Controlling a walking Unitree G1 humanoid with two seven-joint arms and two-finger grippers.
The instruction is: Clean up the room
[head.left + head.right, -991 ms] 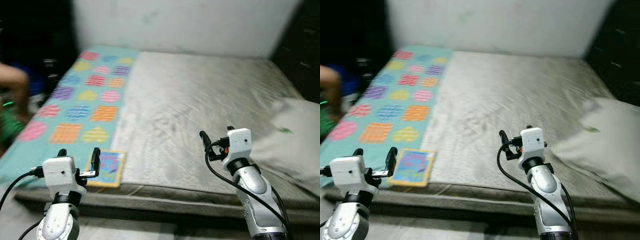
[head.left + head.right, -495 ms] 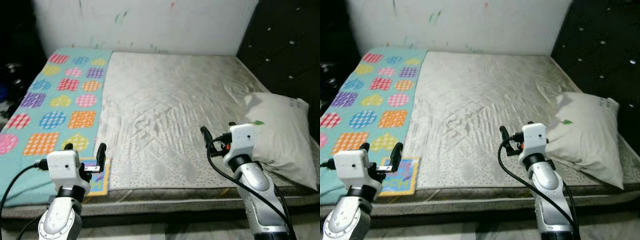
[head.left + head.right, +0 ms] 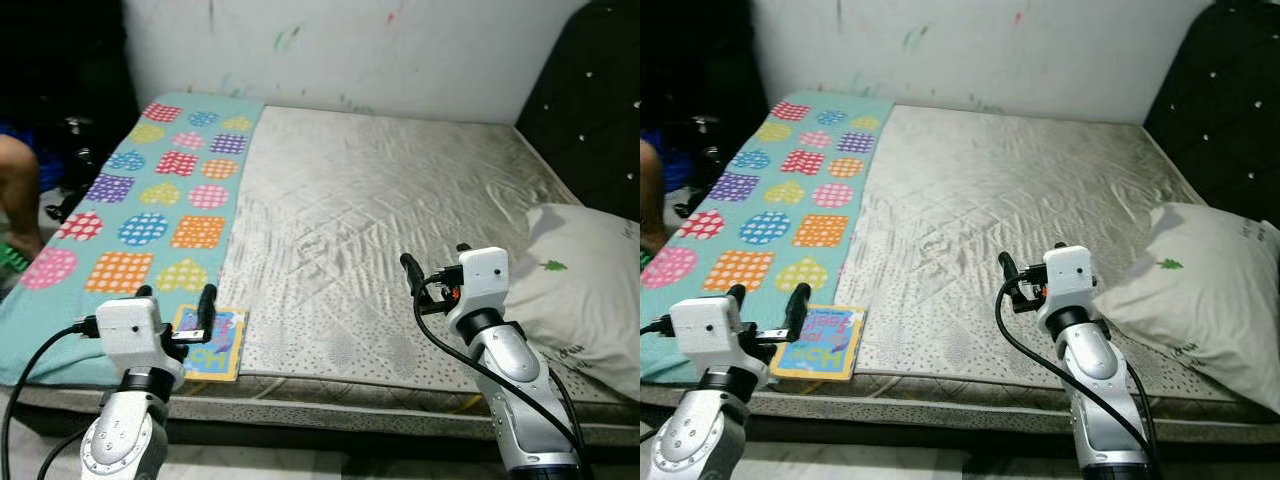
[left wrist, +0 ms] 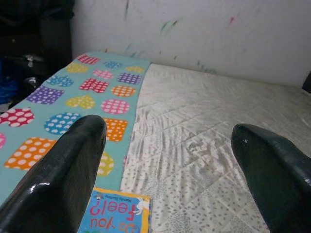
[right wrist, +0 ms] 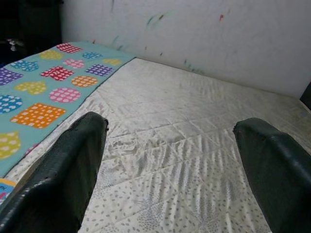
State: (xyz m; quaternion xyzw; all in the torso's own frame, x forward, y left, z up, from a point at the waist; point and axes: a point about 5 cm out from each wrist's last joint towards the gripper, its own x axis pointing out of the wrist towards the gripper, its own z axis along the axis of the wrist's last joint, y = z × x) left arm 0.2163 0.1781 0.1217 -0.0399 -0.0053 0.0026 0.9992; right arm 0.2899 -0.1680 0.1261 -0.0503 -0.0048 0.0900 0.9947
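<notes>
Mattress (image 3: 400, 210) with one book (image 3: 208, 341), one pillow (image 3: 580, 290), one blanket (image 3: 150, 200)

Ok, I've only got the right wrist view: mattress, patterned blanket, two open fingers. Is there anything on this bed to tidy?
Observer: Yes. A children's book lies at the near edge of the mattress, just ahead of the left gripper.
Operator: Is the left gripper holding it?
Observer: No. Its fingers are open and hang apart from the book, empty.
Operator: Anything on my right side?
Observer: A white pillow lies at the mattress's right edge, beyond the right gripper.
Operator: Is anyone nearby?
Observer: A person's leg shows beside the bed on the far left, past the patterned blanket.
</notes>
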